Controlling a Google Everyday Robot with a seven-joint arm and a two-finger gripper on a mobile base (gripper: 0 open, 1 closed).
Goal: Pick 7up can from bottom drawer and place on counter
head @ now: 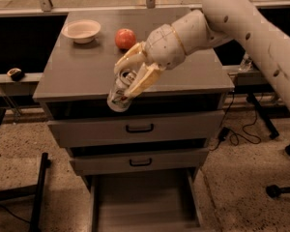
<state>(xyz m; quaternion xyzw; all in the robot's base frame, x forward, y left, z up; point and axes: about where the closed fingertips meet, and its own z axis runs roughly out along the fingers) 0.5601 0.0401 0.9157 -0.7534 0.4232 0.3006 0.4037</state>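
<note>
My gripper point(128, 79) is shut on the 7up can point(120, 94), a small white-and-green can with a silver top. It holds the can tilted in the air at the front edge of the counter point(87, 66), left of centre, with the can's lower end hanging just in front of the cabinet face. The bottom drawer point(145, 204) is pulled out below, a wide shallow grey tray with nothing showing in it.
A white bowl point(81, 31) and a red-orange apple point(125, 38) sit at the back of the counter. Two shut grey drawers with black handles point(139, 128) lie under the counter. A black stand leg point(38, 190) is at the left and cables lie at the right.
</note>
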